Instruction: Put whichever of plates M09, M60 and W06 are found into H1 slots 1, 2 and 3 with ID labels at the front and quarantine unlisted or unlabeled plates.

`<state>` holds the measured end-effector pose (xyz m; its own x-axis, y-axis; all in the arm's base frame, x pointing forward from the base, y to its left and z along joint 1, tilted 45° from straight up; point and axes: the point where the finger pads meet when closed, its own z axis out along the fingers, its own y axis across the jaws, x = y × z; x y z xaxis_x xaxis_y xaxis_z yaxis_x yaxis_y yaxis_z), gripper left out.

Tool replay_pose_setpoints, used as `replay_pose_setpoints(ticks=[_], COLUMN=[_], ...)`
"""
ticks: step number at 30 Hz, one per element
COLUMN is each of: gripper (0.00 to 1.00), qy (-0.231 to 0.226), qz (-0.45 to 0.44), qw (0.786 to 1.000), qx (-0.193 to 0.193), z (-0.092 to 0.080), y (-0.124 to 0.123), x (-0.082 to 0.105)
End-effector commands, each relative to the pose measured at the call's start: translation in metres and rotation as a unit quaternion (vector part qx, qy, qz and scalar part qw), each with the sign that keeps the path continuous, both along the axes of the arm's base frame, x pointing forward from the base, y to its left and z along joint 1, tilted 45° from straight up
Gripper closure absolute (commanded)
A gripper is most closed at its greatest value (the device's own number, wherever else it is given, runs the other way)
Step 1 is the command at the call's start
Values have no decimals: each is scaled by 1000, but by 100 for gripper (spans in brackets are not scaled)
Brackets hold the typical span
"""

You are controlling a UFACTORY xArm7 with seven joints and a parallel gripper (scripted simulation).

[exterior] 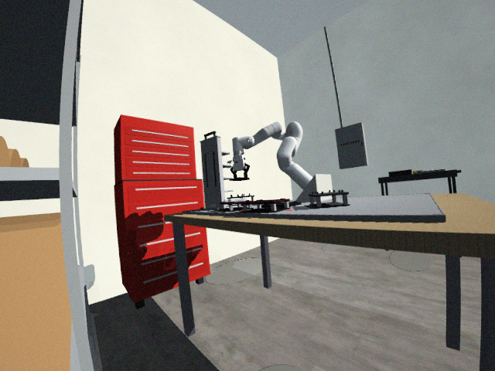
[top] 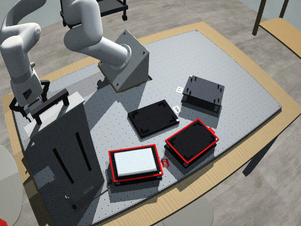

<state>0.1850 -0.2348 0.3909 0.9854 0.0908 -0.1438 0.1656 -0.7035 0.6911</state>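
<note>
One plate sits clamped in our jaws, which stand wide across it, just in front of the plate hotel above the worktop. A second, white plate rests in a red-framed nest; the other red-framed nest holds none.

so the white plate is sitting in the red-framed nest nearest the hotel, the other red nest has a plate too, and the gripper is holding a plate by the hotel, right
Not quite. The top view shows the other red-framed nest holds no plate; only its dark bed shows. The rest stands: the white plate sits in the red-framed nest nearest the hotel, and the gripper is shut on a plate there.
</note>
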Motion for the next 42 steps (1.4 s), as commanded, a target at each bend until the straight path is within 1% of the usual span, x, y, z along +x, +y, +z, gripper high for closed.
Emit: replay_pose_setpoints(ticks=[1, 27, 33, 42], gripper=[100, 100, 100, 100], qy=[-1, -1, -1, -1], qz=[1, 1, 1, 1], qw=[1000, 1000, 1000, 1000], qx=[-1, -1, -1, -1], z=[-4, -32, -36, -36], y=[-5, -33, -37, -37], x=[0, -1, -1, -1])
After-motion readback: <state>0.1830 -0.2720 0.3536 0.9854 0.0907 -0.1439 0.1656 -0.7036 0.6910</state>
